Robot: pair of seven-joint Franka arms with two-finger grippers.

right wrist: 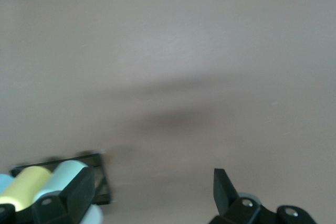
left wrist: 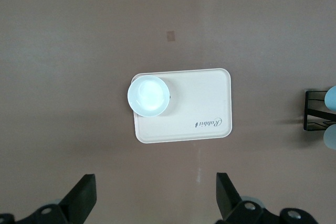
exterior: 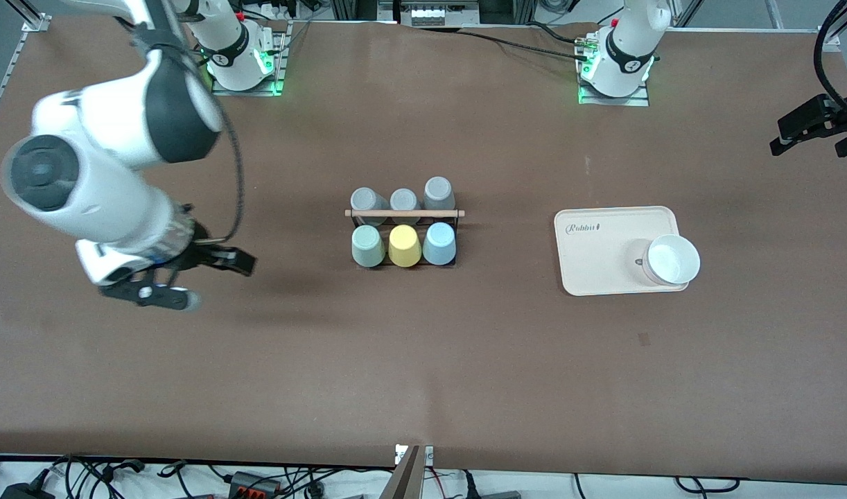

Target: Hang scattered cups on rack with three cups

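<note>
The rack [exterior: 404, 213] stands mid-table, a black wire frame with a wooden rod on top. The mint green cup [exterior: 367, 246] and the light blue cup [exterior: 439, 244] sit upside down on its row nearer the camera, with a yellow cup [exterior: 404, 246] between them. My right gripper [exterior: 208, 281] is open and empty, well above bare table toward the right arm's end. Its wrist view [right wrist: 152, 192] shows the rack's end [right wrist: 102, 182] and the mint cup [right wrist: 65, 174]. My left gripper [exterior: 808, 138] is open and empty, high over the table's edge at the left arm's end, and also shows in its wrist view [left wrist: 155, 203].
Three grey cups [exterior: 404, 201] fill the rack's row farther from the camera. A cream tray [exterior: 604, 270] lies toward the left arm's end with a white mug [exterior: 671, 260] on its corner. Both show in the left wrist view, tray [left wrist: 199, 103] and mug [left wrist: 149, 95].
</note>
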